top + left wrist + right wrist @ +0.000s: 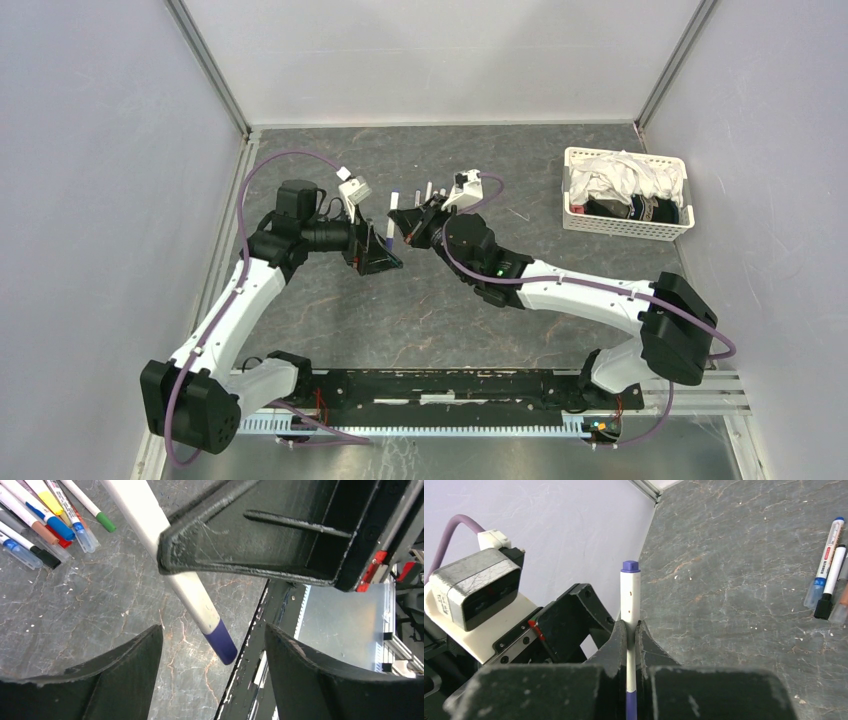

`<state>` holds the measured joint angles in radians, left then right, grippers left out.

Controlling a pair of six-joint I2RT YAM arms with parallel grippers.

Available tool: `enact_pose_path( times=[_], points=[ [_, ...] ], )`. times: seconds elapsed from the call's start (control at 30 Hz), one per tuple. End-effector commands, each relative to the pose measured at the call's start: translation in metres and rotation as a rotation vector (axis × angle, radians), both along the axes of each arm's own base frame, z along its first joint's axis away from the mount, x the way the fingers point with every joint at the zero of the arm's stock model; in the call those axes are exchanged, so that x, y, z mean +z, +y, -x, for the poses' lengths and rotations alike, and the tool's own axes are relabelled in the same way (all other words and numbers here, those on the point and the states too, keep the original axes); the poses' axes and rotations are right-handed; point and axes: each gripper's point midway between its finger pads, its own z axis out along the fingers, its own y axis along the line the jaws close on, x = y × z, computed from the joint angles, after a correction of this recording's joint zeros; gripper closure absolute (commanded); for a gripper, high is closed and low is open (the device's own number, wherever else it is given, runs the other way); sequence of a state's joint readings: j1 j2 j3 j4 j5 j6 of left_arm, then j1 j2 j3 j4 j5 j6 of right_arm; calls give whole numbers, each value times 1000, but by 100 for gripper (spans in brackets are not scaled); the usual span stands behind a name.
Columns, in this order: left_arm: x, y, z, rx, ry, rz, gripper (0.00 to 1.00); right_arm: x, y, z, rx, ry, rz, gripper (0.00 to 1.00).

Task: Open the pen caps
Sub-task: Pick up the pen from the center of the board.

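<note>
Pen (630, 597) in right claw (632, 630), left claw (212, 630) — spread

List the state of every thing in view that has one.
right gripper, shut on the purple pen
left gripper, open around the purple cap, not touching it
purple cap, on the pen
other pens, lying loose on the table
basket, holding crumpled white cloth
</note>
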<state>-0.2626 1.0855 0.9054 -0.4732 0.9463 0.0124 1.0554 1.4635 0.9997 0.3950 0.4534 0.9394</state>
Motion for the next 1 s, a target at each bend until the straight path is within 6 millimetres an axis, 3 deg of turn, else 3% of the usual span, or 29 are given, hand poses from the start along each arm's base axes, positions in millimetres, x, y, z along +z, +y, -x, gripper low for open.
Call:
enact_pose_path(
  times=[0.0,0.23,0.3,0.4,0.47,0.53,0.63,0.83,0.97],
  points=[
    [11,-6,3,-37,-2,40,27,36,5,2,-28,-45,-86,100],
    [17,-2,-1,-28,-44,1,67,34,-2,6,-60,-50,-67,100],
    [15,2,-5,4,-49,-30,84,32,-2,8,-64,-47,-51,100],
    [4,10,-9,26,-63,-93,96,30,-2,9,-57,-48,-26,98],
    [-3,15,-9,26,-82,-137,98,33,3,12,-21,-66,4,84],
    [-8,21,-8,16,-118,-184,98,38,9,15,38,-84,58,55],
    [-12,35,-4,-17,-226,-275,98,44,4,16,136,-108,145,30],
    [-28,65,20,-165,-442,-468,98,53,-30,18,399,-165,200,18],
    [-35,86,39,-307,-605,-598,98,45,-28,33,616,-162,284,18]
  ],
)
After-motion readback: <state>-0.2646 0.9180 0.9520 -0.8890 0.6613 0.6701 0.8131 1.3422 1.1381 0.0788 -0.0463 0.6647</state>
